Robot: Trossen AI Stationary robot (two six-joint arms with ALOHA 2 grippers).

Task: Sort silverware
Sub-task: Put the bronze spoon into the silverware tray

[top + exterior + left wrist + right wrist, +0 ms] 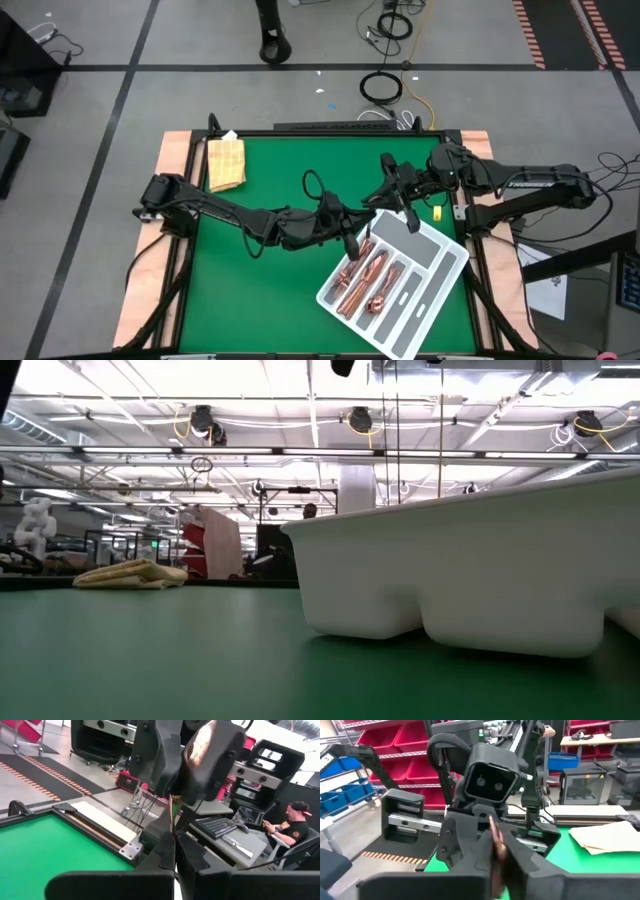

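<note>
Your two hands meet above the tray's (452,262) upper corner: the left hand (352,243) and the right hand (405,213) each look clamped on one copper piece (496,846). Free one hand fully before moving; the other silverware (365,280) lies in the tray slots.

silverware (364,281) in tray (436,262)

Both dark arms reach inward over the middle of the table, wrists facing each other. The left gripper (352,238) and right gripper (400,200) hang near one another, each with fingers (170,851) pressed close together, the left arm stretched long and high.
</note>
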